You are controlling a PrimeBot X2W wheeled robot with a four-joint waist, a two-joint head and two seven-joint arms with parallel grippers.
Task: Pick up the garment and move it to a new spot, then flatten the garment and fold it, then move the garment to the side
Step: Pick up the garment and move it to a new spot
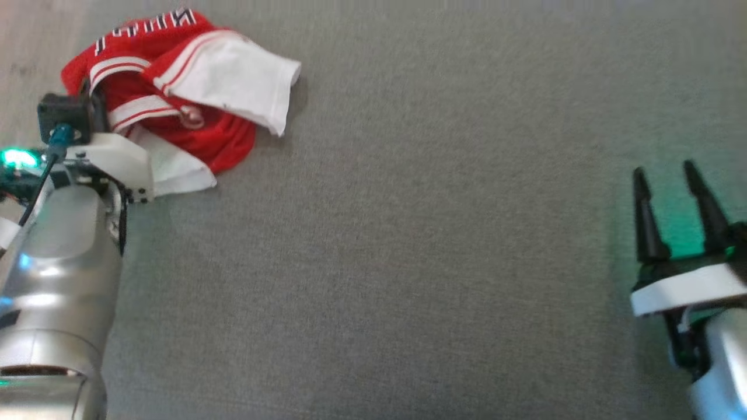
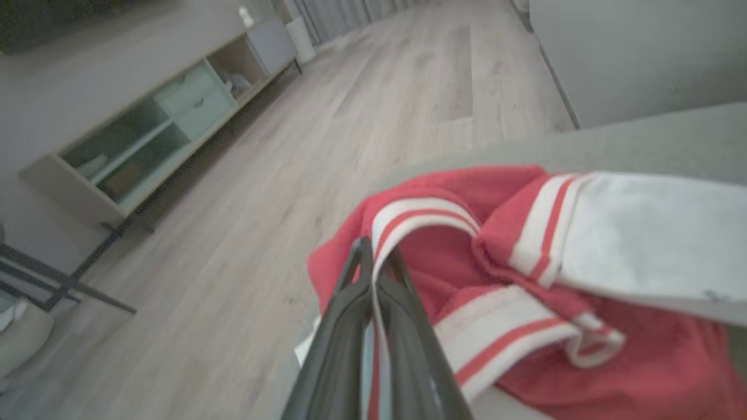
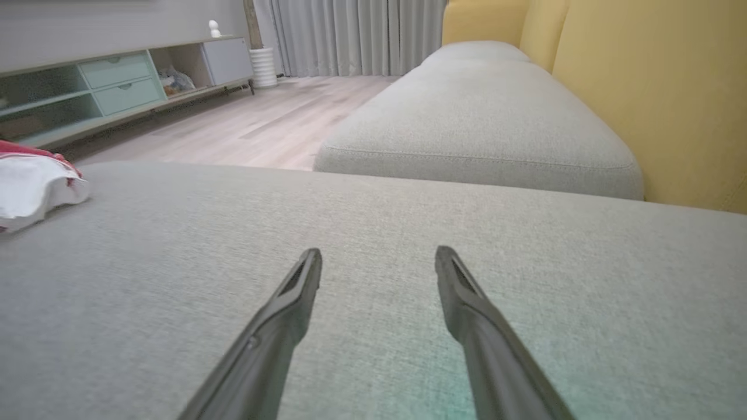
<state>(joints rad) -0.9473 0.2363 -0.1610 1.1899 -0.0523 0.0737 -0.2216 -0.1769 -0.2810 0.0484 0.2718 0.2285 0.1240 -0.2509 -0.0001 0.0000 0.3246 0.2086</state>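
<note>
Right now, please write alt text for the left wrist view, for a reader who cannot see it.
The left gripper is shut on a striped white-and-red band of a crumpled red garment on a grey cushion. Beyond are a wooden floor and a low cabinet.

Head cam looks down; wrist cams low; all share garment.

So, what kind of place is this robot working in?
Most likely a home living room: the garment lies on a grey sofa seat with yellow back cushions, a low cabinet lines the wall, and curtains hang by a wood floor.
</note>
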